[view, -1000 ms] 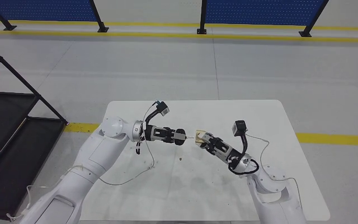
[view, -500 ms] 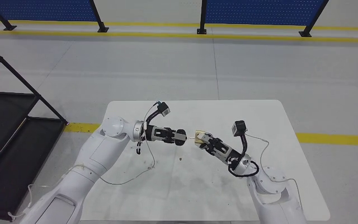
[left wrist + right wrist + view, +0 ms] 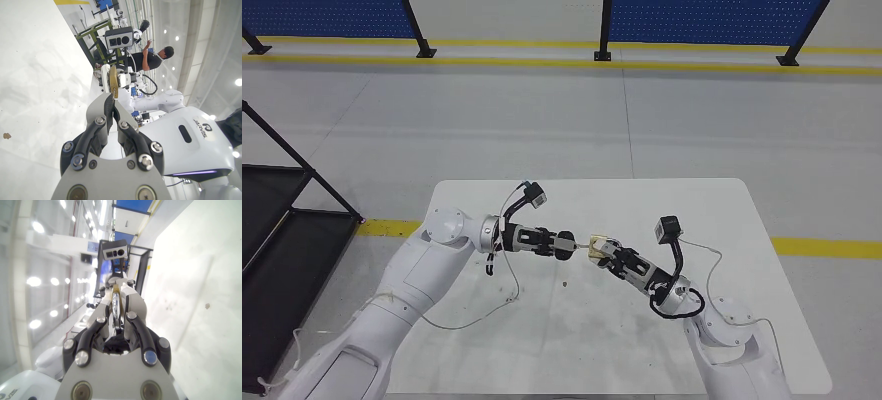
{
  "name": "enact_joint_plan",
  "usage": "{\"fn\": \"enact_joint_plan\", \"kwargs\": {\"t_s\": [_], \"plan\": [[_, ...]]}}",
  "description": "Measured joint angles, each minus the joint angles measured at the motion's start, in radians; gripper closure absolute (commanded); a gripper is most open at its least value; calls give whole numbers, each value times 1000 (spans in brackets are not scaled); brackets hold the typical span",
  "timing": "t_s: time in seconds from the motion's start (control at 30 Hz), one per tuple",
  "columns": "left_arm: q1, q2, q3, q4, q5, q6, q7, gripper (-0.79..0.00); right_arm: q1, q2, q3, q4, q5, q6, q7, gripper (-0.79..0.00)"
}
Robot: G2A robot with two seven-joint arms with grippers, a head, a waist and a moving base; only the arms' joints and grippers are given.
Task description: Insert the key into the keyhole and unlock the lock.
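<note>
One black frame rack (image 3: 282,235) stands on the floor, well out past the back end of the left arm and apart from the one white table (image 3: 722,210). Over the middle of that table two grippers meet nose to nose.

The left gripper (image 3: 569,243) has its jaws pressed together; its dark ribbed pads (image 3: 108,106) leave only a thin slit between them. They are clamped on the head of the one key (image 3: 582,243), which the pads mostly hide. A thin silver length of blade runs straight out from the jaw tips to the lock.

Just ahead of those tips is one brass padlock (image 3: 113,81), held edge-on and clear of the tabletop. Its lower edge, the one with the keyhole, faces the left jaw tips across a short gap. How deep the blade sits cannot be told.

The right gripper (image 3: 115,288) has the padlock clamped between its two white fingers (image 3: 132,298), one on each flat face. The chrome shackle (image 3: 115,303) points back between the jaws toward the wrist.

One small brownish scrap (image 3: 7,135) lies on the tabletop beneath the left jaws, a little nearer the robot, with a few dark specks around it.
</note>
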Motion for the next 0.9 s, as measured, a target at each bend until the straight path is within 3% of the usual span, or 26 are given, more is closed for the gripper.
{"fn": "enact_joint_plan", "kwargs": {"t_s": [0.9], "plan": [[-6, -7, 4, 8, -15, 12, -30, 0, 11, 26, -22, 3, 3, 3, -14, 0]]}}
